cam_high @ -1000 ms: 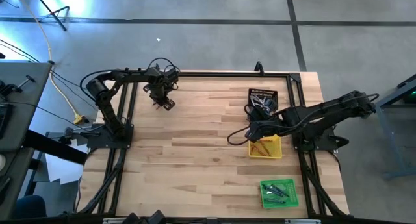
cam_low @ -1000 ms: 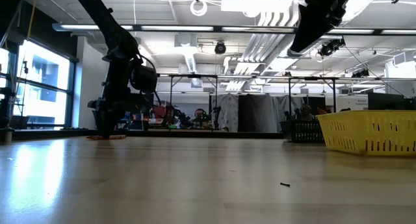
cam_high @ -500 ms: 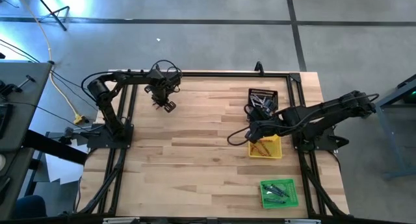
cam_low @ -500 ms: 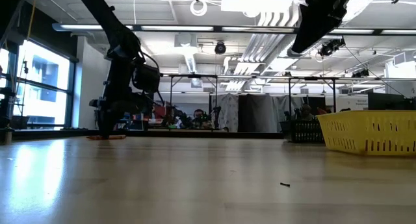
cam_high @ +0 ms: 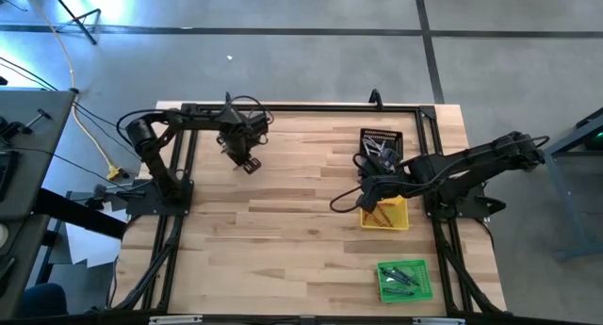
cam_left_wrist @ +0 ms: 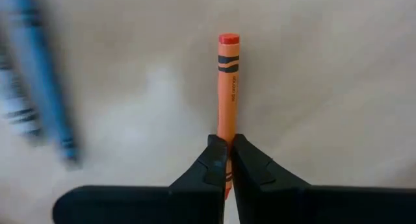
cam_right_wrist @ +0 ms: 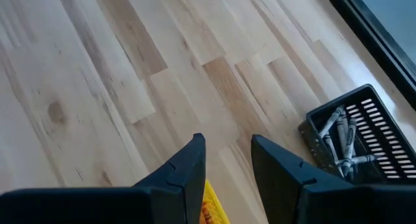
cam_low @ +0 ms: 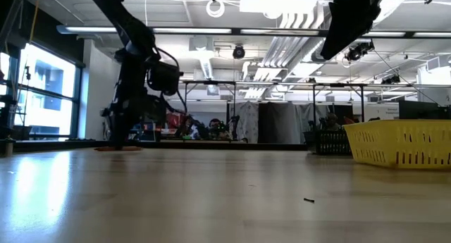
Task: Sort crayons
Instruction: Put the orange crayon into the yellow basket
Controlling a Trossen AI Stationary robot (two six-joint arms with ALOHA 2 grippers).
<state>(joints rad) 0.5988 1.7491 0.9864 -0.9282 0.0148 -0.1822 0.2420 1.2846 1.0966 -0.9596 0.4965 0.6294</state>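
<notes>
Orange-red crayon with black bands: clamped at its lower end between the left gripper's fingers, pointing straight ahead. A blurred blue crayon lies apart, beside those fingers.

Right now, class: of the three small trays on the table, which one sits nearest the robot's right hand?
The yellow tray: the right hand hangs open at its edge. The black tray lies farther off, the green tray farthest.
</notes>
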